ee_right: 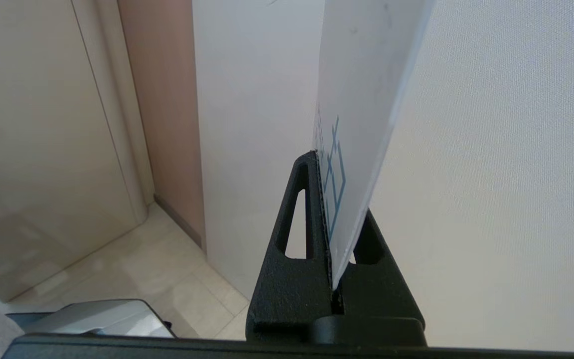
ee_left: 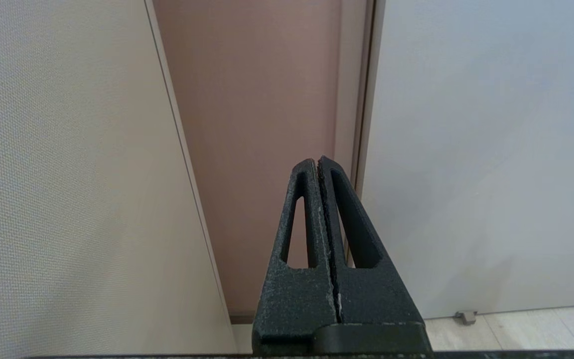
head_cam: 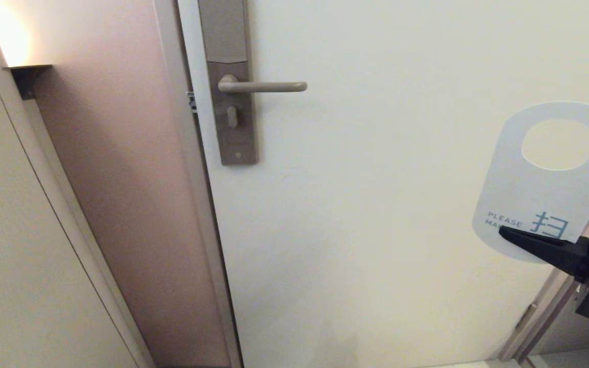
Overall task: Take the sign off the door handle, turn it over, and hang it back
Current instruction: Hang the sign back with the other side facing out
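The left end effector [ee_left: 319, 164] sits parked, its fingers pressed together on nothing, aimed at the gap between wall panel and door. In the head view, the door handle [head_cam: 264, 87] juts level toward three o'clock from its lock plate [head_cam: 233, 128], bare, at about eleven o'clock in the scene. The door [head_cam: 376, 204] fills the middle. Far over at four o'clock, well apart from the handle, the right end effector [head_cam: 504, 232] pinches the sign [head_cam: 529, 189] by its lower rounded end, white side with "PLEASE" facing the head camera. Holding the bottom edge keeps the oval hole uppermost and free, probably so it can slip back over the lever.
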`<state>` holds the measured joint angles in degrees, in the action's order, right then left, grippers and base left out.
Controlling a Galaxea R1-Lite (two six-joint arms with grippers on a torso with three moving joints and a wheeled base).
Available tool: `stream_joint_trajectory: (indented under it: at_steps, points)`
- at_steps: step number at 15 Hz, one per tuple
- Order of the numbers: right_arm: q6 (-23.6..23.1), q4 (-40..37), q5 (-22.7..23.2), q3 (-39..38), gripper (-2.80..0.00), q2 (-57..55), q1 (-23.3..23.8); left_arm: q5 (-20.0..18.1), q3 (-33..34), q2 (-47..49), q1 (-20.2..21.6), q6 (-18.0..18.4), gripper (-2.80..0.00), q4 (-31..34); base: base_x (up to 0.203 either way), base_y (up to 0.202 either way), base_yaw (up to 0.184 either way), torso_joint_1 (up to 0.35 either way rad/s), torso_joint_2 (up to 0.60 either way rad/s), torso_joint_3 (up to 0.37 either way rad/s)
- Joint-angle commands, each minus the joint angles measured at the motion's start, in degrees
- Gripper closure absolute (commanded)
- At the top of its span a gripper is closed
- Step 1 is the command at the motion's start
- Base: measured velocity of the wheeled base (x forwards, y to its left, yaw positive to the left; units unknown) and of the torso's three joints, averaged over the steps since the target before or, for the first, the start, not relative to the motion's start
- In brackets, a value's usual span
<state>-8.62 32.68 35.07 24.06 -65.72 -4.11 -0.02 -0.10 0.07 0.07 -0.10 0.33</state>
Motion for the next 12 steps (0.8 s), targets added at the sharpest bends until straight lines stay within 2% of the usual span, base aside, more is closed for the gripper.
stream_joint_trajectory:
  at_steps: [1, 4, 7, 12]
  points:
    - [-0.08, 0.84, 0.47, 0.12, 0.0, -0.87, -0.11, 0.02, 0.01, 0.01, 0.01, 0.01, 0.0, 0.02, 0.0, 0.0, 0.0, 0.0, 0.0, 0.0]
    - [-0.08, 1.42, 2.55, 1.9, 0.0, -1.23, -0.15, 0.02, 0.01, 0.01, 0.01, 0.01, 0.0, 0.02, 0.0, 0.0, 0.0, 0.0, 0.0, 0.0]
    - [-0.13, 1.42, 2.69, 6.15, 0.0, -4.03, -0.48, 0.02, 0.01, 0.01, 0.01, 0.01, 0.0, 0.02, 0.0, 0.0, 0.0, 0.0, 0.0, 0.0]
    - [-0.29, 1.42, 2.67, 12.78, 0.0, -8.95, -5.01, 0.02, 0.01, 0.01, 0.01, 0.01, 0.0, 0.02, 0.0, 0.0, 0.0, 0.0, 0.0, 0.0]
